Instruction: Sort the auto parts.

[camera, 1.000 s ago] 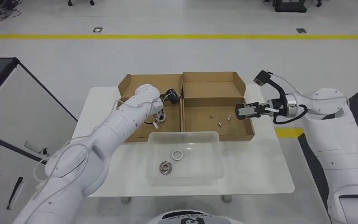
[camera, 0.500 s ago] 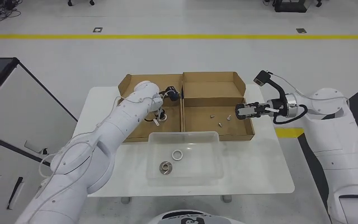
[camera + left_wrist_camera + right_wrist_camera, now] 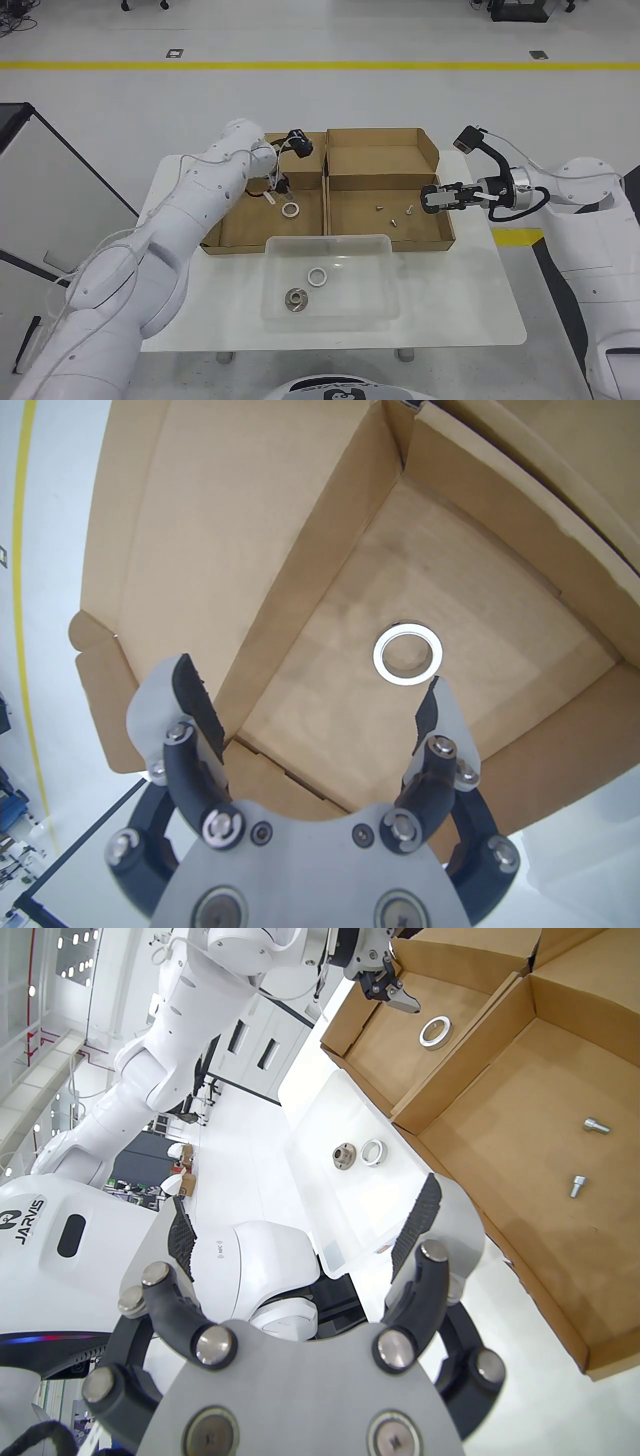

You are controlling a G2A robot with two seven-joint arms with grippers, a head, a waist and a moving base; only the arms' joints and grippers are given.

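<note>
While in bin (image 3: 378, 306), ring (image 3: 319, 277) beside hub (image 3: 295, 297).

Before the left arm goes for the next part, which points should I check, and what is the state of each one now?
1. Left gripper open and empty: ok.
2. Silver ring lies flat on the floor of the left cardboard box, apart from the gripper: ok.
3. Clear bin holds parts to sort, a second ring and a flanged part: ok.
4. Right gripper open, empty and away from the bin: ok.
5. Which box the flanged part belongs in: cannot tell.
</note>
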